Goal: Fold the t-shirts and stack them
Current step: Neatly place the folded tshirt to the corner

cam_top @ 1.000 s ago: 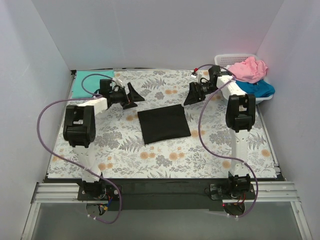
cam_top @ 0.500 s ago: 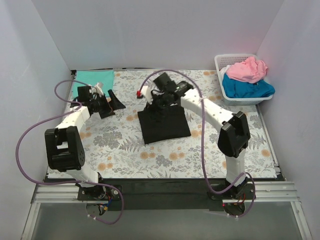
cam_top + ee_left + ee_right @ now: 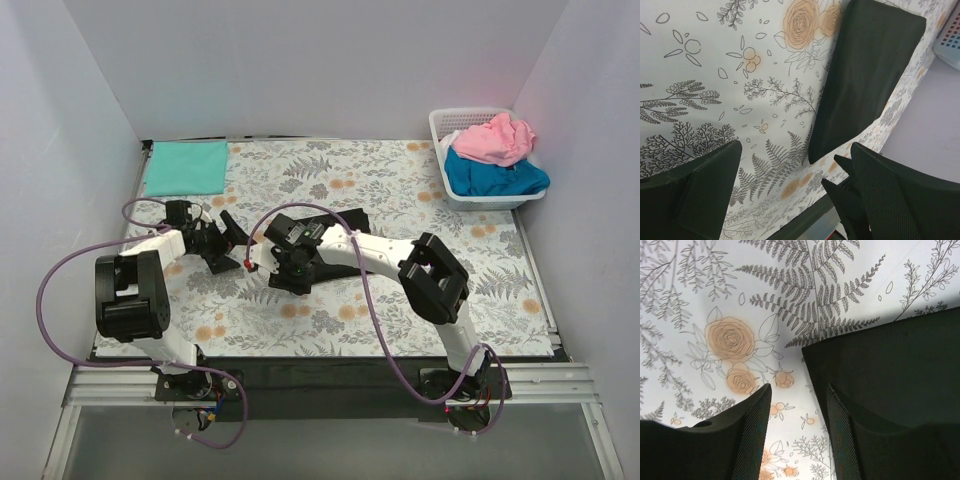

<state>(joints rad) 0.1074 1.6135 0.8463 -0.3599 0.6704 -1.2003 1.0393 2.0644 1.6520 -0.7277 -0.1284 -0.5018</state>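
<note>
black t-shirt (image 3: 890,365): flat matte rectangle | table cloth (image 3: 700,290): smooth, fern-printed

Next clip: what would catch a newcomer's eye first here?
The folded black t-shirt lies centrally, the right hand straddling its near-left corner, the left hand open beside it. A folded mint-green t-shirt sits far left; a pink t-shirt and a blue t-shirt fill the white basket far right.
</note>
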